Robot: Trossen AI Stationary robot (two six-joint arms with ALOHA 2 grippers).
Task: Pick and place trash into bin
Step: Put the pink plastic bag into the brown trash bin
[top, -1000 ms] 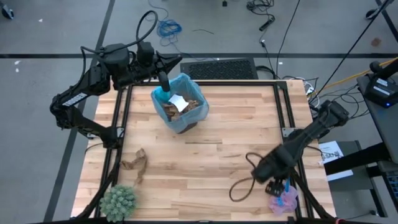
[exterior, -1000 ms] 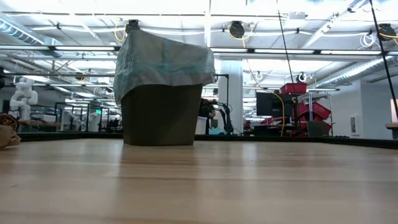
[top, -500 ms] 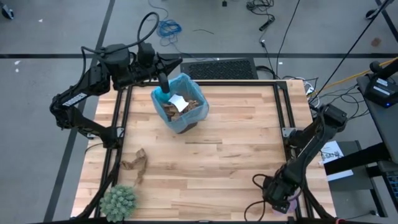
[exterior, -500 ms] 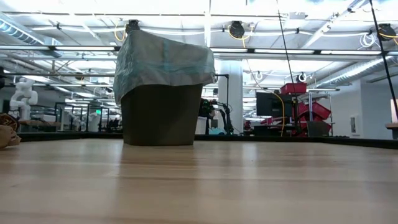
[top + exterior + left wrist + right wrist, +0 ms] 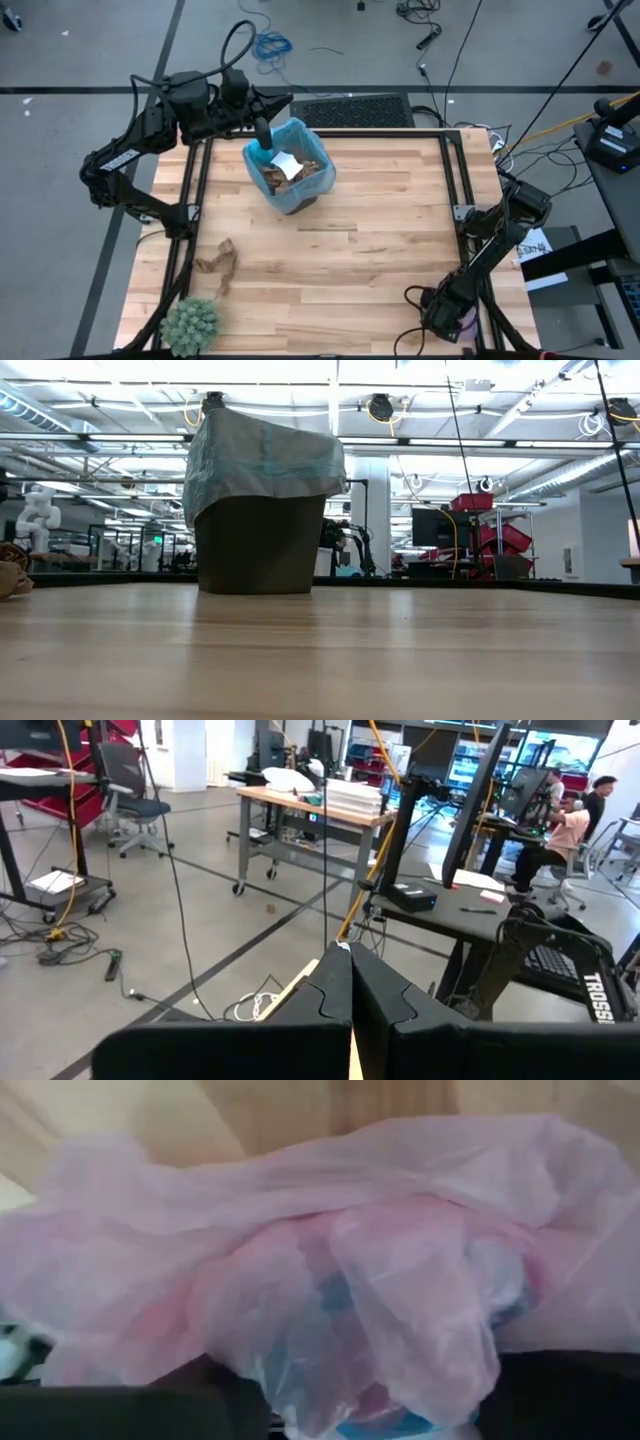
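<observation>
The bin (image 5: 290,175), a dark wastebasket lined with a light-blue bag, stands at the table's far middle with brown and white scraps inside; the low view shows it too (image 5: 260,510). My left gripper (image 5: 263,136) hovers shut over the bin's far-left rim. My right gripper (image 5: 452,322) is low at the table's near right corner, open over the crumpled pink plastic film (image 5: 330,1280), which fills the right wrist view, a dark finger (image 5: 90,1415) on either side. A brown paper wad (image 5: 218,263) lies on the table near its left edge. My right gripper comes at the pink plastic film from above, pointing down, and the film bulges up between its two fingers (image 5: 575,1390). The film lies on the table. Whether the fingers touch it, I cannot tell.
A round green spiky plant (image 5: 190,322) sits at the near left corner. Black frame rails (image 5: 460,190) run along the table's left, right and far sides. The brown wad also shows at the low view's left edge (image 5: 10,575). Bare wood (image 5: 370,240) lies between bin and right gripper.
My right gripper has moved toward the table's near right corner and down over the pink film, which showed beside it a second ago and is now covered by it in the high view. The left arm and the bin have kept still.
</observation>
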